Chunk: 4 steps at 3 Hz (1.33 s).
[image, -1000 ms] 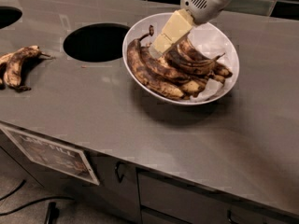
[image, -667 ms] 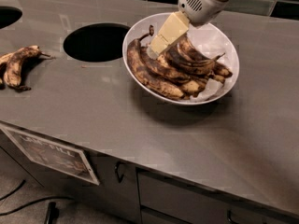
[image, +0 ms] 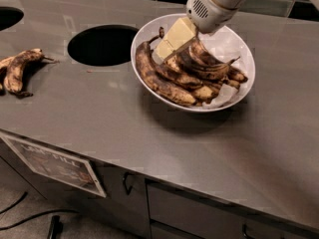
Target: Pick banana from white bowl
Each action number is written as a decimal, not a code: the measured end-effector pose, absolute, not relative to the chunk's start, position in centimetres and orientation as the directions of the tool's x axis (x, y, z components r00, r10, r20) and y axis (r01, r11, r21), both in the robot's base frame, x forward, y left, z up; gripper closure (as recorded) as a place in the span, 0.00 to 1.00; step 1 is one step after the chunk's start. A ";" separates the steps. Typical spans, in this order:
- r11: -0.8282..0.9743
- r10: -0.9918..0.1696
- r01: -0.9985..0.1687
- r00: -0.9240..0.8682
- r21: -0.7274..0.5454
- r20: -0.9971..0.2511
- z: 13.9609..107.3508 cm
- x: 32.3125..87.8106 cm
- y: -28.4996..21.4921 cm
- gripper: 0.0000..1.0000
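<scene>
The white bowl (image: pixel 240 48) sits on the grey counter right of centre. It holds a bunch of several very ripe, brown-spotted bananas (image: pixel 169 76). My gripper (image: pixel 168 50) reaches down from the upper right. Its cream-coloured tip is at the left top of the bunch, touching or just above the uppermost bananas. The white wrist (image: pixel 209 9) hangs over the bowl's far rim and hides part of it.
Another small bunch of dark bananas (image: pixel 17 68) lies on the counter at the far left. A round hole (image: pixel 102 45) opens in the counter just left of the bowl, and a second hole (image: pixel 7 16) is at the top left. Cabinet fronts with a label (image: pixel 55 163) lie below the front edge.
My gripper has sunk slightly down and left towards the bunch. The bowl and the bananas have not moved.
</scene>
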<state>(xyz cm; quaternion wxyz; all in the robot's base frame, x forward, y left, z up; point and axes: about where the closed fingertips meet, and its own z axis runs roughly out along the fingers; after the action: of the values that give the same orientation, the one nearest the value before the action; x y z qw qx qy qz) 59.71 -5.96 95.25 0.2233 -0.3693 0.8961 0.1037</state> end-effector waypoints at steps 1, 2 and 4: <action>0.742 -0.575 -0.670 -0.659 0.031 -0.485 94.8 60.2 -6.1 0.01; 0.782 -0.527 -0.622 -0.694 0.040 -0.490 94.3 60.5 -6.4 0.20; 0.826 -0.476 -0.562 -0.734 0.041 -0.485 93.7 60.8 -7.1 0.44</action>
<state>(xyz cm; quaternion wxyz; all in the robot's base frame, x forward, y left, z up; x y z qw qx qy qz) 60.78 -7.13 93.73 0.2336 -0.2800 0.9265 0.0926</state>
